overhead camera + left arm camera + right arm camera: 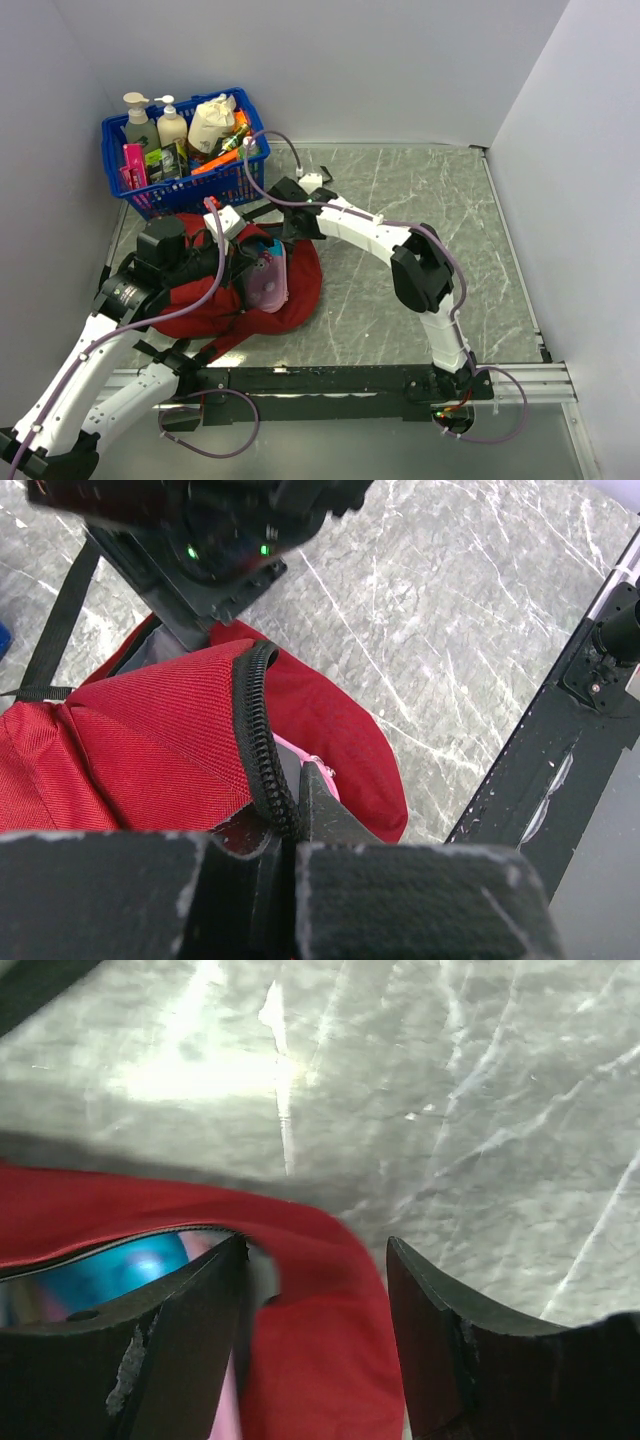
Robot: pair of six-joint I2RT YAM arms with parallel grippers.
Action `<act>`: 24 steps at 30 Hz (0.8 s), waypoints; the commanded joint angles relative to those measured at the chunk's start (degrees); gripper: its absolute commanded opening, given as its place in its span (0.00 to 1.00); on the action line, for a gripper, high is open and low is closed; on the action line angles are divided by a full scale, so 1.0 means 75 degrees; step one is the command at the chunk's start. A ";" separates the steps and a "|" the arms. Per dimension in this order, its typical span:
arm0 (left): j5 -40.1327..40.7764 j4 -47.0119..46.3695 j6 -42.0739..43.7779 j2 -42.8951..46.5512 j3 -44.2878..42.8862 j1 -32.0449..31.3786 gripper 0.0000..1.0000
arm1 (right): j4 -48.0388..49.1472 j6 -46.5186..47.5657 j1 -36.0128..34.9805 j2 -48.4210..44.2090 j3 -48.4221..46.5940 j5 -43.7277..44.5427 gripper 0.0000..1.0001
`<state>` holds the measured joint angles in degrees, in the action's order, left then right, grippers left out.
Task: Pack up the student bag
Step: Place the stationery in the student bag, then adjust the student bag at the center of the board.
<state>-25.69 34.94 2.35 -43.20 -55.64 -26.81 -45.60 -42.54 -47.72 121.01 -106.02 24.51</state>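
The left claw (283, 830) is clamped on the student bag (292, 300), its two dark fingers pressed together at the bottom of the left wrist view with the black zipper (258, 730) edge of the bag's opening pinched between them. The right claw (315, 1260) stands apart, its fingers (180, 1350) spread at the bottom of the right wrist view. A fold of the bag's red rim lies in the gap between them, and I cannot tell whether either finger touches the fabric. The bag lies slumped on the grey marbled desk (430, 200), left of centre in the top view, just below the blue basket (178, 192) that stands in the upper left corner with bottles (140, 120) upright in it. Both arms meet over the bag: the left one reaches in from the lower left, and the right one bends across from the lower right and comes down on the upper edge. The bag's mouth gapes, and a pink case (270, 282) shows inside it. In the right wrist view something blue and pink shows blurred through the opening, at the left edge of the frame.
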 commanded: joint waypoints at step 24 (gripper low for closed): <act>-0.0735 -0.0920 -0.0138 0.0335 0.0316 -0.0058 0.01 | 0.1286 0.1524 0.1229 -0.3780 0.3294 -0.4572 0.00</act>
<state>-28.93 33.34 1.28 -41.32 -53.47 -26.87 -41.08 -35.44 -42.28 102.08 -85.71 5.61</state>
